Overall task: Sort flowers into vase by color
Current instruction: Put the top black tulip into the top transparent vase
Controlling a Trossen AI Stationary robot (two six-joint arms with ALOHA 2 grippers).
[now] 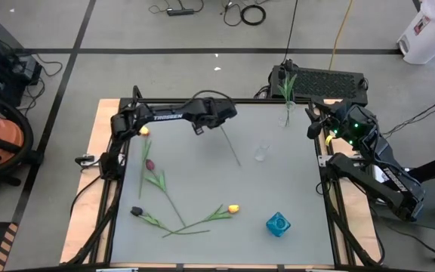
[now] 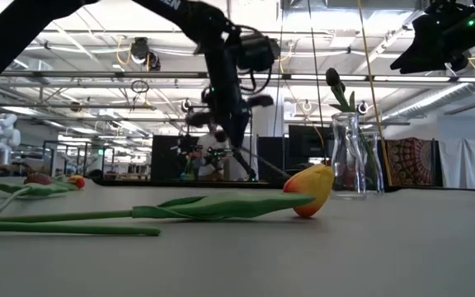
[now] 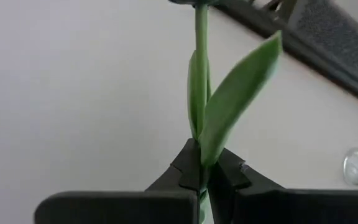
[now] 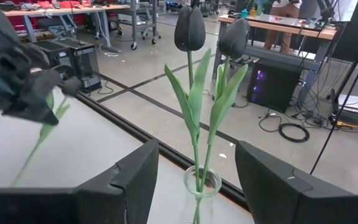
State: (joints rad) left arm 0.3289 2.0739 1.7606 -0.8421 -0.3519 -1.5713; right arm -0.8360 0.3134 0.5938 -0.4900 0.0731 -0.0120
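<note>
Left gripper (image 3: 201,177) upper centre of high view, fingers pinched tight on a stem (image 3: 201,74). Right gripper (image 4: 197,165) upper right, fingers half open, empty, facing vase (image 4: 201,186) with two dark tulips (image 4: 189,28).

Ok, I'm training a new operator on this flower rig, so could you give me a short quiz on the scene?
1. What does the left claw grip? A) a green stem B) a cable C) nothing
2. True or false: the clear vase in front of the open right claw holds two dark tulips.
3. Fill in: the flower lying nearest the blue vase has a ___ head.

Key: 1 A; 2 true; 3 yellow.
</note>
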